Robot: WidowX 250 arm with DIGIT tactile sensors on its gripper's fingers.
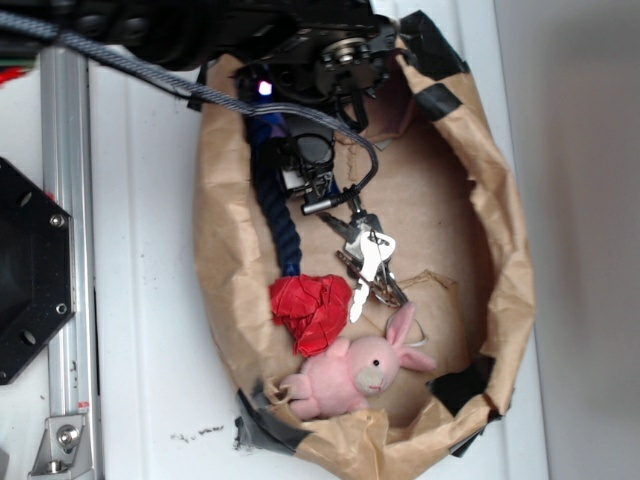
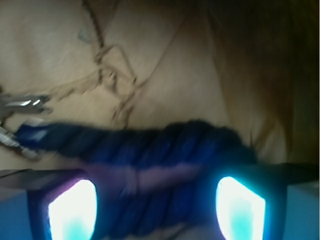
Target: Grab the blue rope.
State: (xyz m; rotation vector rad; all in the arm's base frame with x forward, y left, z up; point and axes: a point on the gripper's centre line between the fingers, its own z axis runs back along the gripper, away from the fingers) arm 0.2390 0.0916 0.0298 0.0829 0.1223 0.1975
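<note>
Wrist – blue rope (image 2: 150,145) between claw (image 2: 156,202) fingers, paper bag (image 2: 200,60) beneath.

A lab bench: aluminium rail (image 1: 70,200) beside a taped paper bag (image 1: 505,270).

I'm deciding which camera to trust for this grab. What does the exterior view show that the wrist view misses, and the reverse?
Only the exterior view shows the whole paper bag, the red crumpled piece, the pink plush bunny and the robot cable.

Only the wrist view shows the rope lying right in front of the tool, between its two glowing pads, close up but blurred.

Both show the blue rope, the keys and the bag's brown paper floor.
</note>
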